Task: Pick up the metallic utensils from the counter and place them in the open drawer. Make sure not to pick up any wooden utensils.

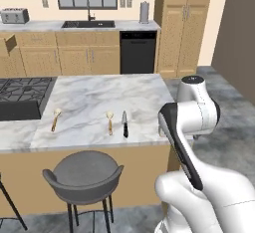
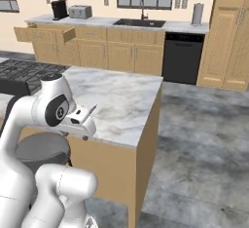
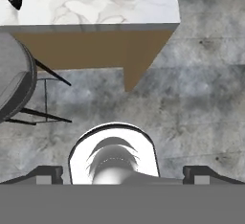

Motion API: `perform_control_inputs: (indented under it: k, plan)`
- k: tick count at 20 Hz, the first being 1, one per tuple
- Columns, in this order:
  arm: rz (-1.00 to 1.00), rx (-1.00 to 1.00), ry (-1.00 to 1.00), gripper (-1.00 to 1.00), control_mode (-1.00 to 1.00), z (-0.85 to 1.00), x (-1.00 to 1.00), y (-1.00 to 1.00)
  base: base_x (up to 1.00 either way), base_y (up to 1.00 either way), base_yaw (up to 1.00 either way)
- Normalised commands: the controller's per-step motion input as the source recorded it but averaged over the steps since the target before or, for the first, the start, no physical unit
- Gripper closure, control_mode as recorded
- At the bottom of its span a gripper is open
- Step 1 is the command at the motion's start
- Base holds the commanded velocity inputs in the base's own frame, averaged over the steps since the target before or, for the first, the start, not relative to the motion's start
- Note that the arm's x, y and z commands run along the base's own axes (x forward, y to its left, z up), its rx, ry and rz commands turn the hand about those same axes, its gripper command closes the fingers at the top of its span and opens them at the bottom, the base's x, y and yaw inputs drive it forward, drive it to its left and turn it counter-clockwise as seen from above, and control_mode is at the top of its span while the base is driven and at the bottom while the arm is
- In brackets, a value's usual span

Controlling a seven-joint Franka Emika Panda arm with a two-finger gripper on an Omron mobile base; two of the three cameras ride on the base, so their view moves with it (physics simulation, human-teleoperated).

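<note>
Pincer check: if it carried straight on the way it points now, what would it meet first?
Most likely the grey floor. The open pincer looks down past the counter corner; the stool sits off to one side. Depth is unclear.

Even, bright, flat rendered light with no glare; a soft shadow lies under the table [image 3: 95, 46] edge ahead of the hand; textures slightly blurred.
</note>
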Motion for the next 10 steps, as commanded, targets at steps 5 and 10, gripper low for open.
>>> perform_control_inputs:
  k: [5, 10]
  plan:
    - [0.0, 0.0, 0.0, -1.0, 1.0, 0.0, 0.0, 0.0, 0.32, 0.41, 0.0]
    - [0.0, 0.0, 0.0, -1.0, 1.0, 0.0, 0.0, 0.0, 0.51, 0.44, 0.0]
